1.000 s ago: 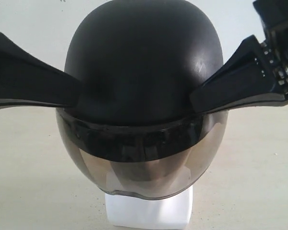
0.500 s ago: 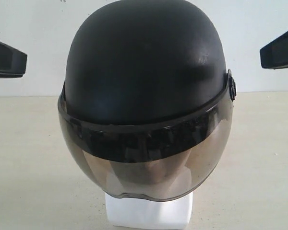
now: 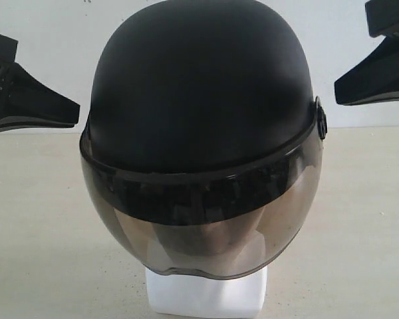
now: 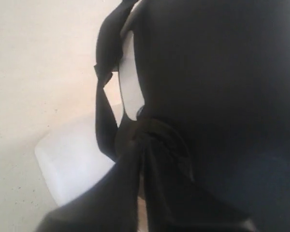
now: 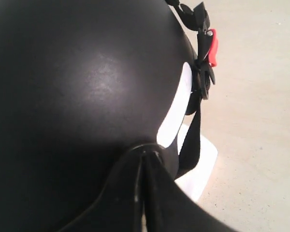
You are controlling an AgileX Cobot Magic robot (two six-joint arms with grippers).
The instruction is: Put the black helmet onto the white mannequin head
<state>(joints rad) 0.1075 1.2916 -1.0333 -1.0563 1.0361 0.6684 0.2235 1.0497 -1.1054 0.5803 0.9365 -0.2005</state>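
Note:
The black helmet (image 3: 199, 86) sits on the white mannequin head, whose face shows dimly through the smoky visor (image 3: 199, 232); only the squarish base (image 3: 206, 296) is bare below. My left gripper (image 3: 72, 113) hangs shut a short gap off the helmet's left side, holding nothing. At the upper right my right gripper (image 3: 340, 93) is also shut and apart from the shell. In the left wrist view the shut gripper (image 4: 142, 145) points at the helmet (image 4: 222, 72), with a strip of white head (image 4: 130, 82) beside it. In the right wrist view the shut gripper (image 5: 144, 154) is close to the shell (image 5: 77, 72).
A pale beige table (image 3: 359, 232) carries the mannequin, with a white wall (image 3: 40, 66) behind. A black chin strap (image 4: 104, 125) hangs down by the neck, and a red buckle (image 5: 212, 48) dangles on the other side above the base (image 5: 200, 169).
Both grippers left the helmet's sides, drew back far outward, then came partly back in. The helmet stays on the head.

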